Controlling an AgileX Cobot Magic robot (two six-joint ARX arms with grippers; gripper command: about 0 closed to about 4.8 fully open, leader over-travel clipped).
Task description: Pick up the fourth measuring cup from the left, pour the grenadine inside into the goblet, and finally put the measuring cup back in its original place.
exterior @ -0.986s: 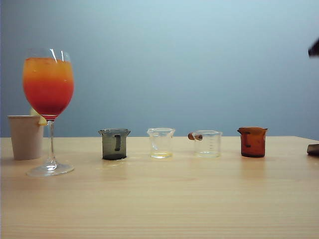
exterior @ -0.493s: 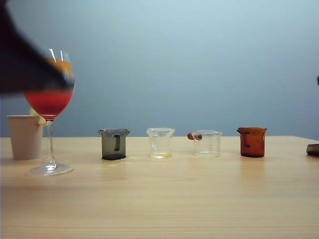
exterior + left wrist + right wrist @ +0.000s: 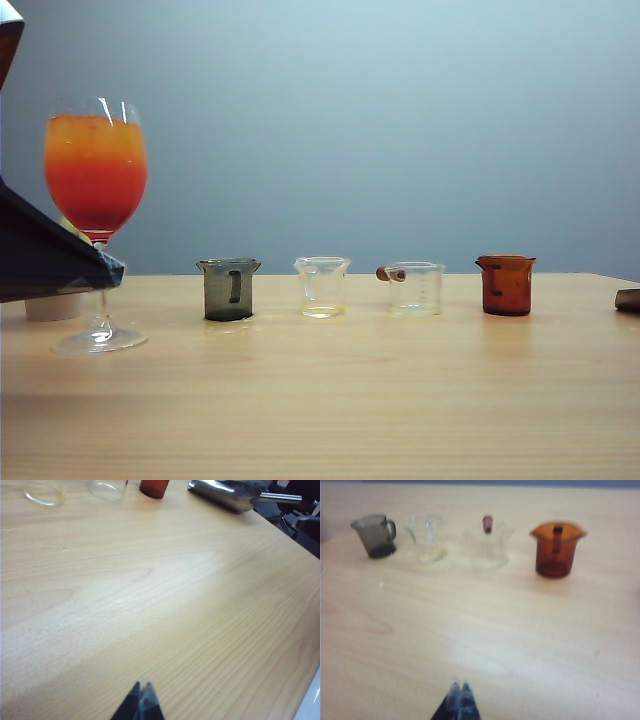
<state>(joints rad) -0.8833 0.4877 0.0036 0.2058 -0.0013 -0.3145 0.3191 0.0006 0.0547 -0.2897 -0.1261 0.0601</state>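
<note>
The fourth measuring cup (image 3: 506,285), amber-brown, stands upright at the right end of the row, also in the right wrist view (image 3: 557,549) and, cut off, in the left wrist view (image 3: 154,487). I cannot tell whether it holds liquid. The goblet (image 3: 96,180) stands at the far left, orange on top and red grenadine (image 3: 96,212) below. My left gripper (image 3: 142,687) is shut and empty over bare table. Its dark arm (image 3: 45,258) crosses low in front of the goblet's stem. My right gripper (image 3: 460,686) is shut and empty, well short of the cups.
A smoky grey cup (image 3: 230,289), a clear cup (image 3: 322,287) and a clear cup with a wooden handle (image 3: 415,287) complete the row. A metal scoop (image 3: 225,492) lies past the amber cup near the table's right edge. The left arm hides most of a beige paper cup (image 3: 50,305).
The left arm's dark shape has dropped from across the goblet's bowl to low beside its stem, covering the paper cup. The dark bit of the right arm at the right edge is gone.
</note>
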